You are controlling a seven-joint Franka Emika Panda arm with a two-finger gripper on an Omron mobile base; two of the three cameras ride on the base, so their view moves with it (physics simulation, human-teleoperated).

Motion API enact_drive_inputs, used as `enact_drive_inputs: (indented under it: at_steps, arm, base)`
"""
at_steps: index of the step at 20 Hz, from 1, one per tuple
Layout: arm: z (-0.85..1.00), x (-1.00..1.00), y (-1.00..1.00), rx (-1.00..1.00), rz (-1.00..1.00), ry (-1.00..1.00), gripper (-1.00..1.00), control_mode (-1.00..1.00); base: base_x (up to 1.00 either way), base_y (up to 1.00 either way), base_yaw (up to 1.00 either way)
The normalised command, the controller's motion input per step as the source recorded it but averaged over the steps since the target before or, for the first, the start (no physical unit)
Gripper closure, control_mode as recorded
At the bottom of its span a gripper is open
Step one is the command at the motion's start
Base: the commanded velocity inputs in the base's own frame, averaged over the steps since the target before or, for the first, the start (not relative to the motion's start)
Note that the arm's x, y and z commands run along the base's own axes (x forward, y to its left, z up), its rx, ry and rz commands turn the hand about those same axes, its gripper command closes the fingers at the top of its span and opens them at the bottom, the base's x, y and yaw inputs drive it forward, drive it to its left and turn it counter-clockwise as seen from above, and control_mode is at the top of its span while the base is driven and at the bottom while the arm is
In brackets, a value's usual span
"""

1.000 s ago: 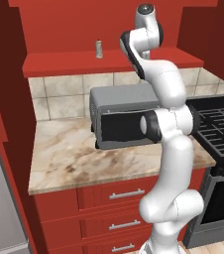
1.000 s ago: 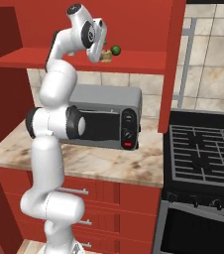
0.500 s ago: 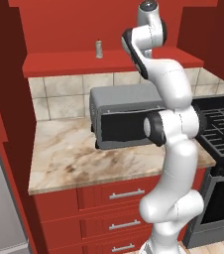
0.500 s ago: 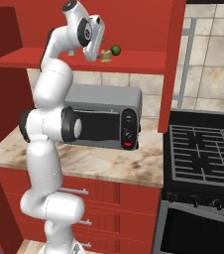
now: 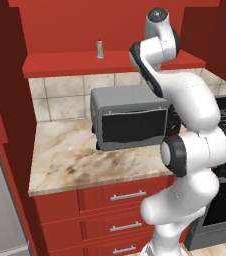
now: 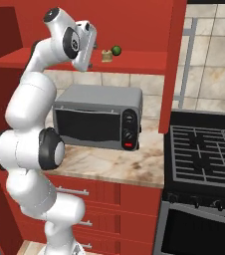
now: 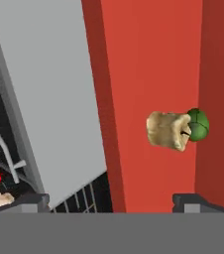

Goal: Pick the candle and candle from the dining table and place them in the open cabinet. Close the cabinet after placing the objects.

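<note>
My jaws are spread wide and hold nothing, my gripper (image 7: 111,201) poised above the red shelf (image 7: 148,74) near a beige candle (image 7: 167,130) touching a green ball (image 7: 198,124).

No readable txt, labels or nos. on anything in view.

The shelf (image 5: 110,65) is red; the small candle (image 5: 100,49) on it is beige; the oven (image 6: 97,117) is grey with a black door; the tabletop (image 5: 75,160) is beige with brown swirls; the drawers (image 5: 120,200) are red; the wall tiles (image 5: 55,97) are creamy; the little ball (image 6: 116,50) is green.
</note>
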Motion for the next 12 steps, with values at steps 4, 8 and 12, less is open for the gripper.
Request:
enact_drive_inputs:
  at_steps: [4,8,12]
  arm:
    - [-0.59,-1.00,0.04,-0.07,0.00,-0.19,-1.00,-1.00]
    - [-0.14,-1.00,0.01,-0.02,0.00,-0.14,-1.00,-1.00]
    - [-0.01,-1.00,0.15,-0.03,0.00,-0.07,-1.00,-1.00]
  base:
    - [0.00,0.00,0.00]
    - [0.00,0.00,0.00]
    - [0.00,0.00,0.00]
